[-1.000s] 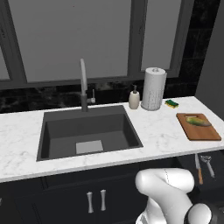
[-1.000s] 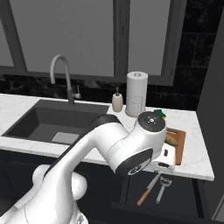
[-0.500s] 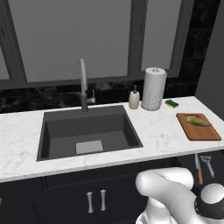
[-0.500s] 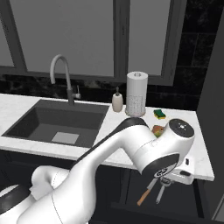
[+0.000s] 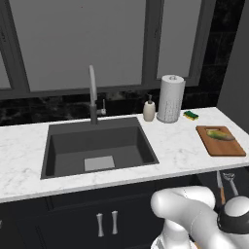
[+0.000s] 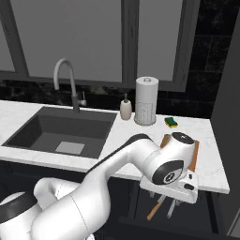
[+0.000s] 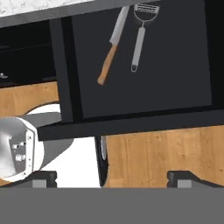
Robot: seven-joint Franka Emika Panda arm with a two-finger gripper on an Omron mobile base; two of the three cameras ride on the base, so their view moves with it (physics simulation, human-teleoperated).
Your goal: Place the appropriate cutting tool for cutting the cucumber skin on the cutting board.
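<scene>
The knife, a slim silvery blade with a brownish-orange handle, lies in an open dark drawer (image 7: 175,70) under the counter; its handle also shows (image 6: 155,212) below my hand. My gripper (image 7: 113,177) hangs above the drawer's front edge, open wide, nothing between its fingertips (image 7: 42,177). The reddish-brown cutting board (image 5: 228,147) rests on the counter's right end with the green cucumber (image 5: 219,134) on it. In the right base view my arm covers most of the cutting board (image 6: 195,155).
The cutting tool, a silvery peeler (image 7: 140,37), lies beside the knife in the drawer. On the counter stand a paper-towel roll (image 5: 171,98), a soap bottle (image 5: 149,110) and a green-yellow sponge (image 5: 191,115). The sink (image 5: 97,146) lies left. Wooden floor (image 7: 166,153) lies under the drawer.
My arm has swung right and down, from in front of the cutting board to over the open drawer. The gripper stayed open.
</scene>
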